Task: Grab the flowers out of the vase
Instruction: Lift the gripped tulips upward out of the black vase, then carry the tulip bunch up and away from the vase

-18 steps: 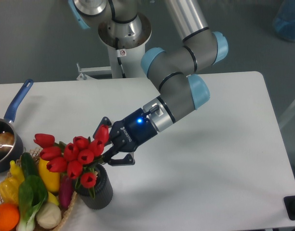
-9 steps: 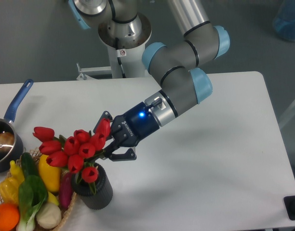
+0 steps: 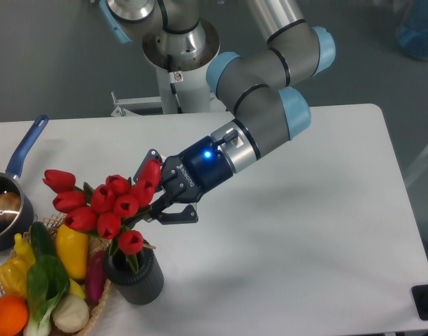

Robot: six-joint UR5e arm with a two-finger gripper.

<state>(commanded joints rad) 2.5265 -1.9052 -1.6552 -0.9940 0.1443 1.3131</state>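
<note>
Gripping the flowers [image 3: 102, 206] with my hand [image 3: 157, 199] closed, I risk toppling the vase [image 3: 137, 276] if stems snag.

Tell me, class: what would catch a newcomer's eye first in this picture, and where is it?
The red flowers stand out at lower left, gripped by the gripper above the dark ribbed vase. Next is the gripper's glowing blue light, mid-frame. At the bottom left corner sits a wicker basket of colourful vegetables.
</note>
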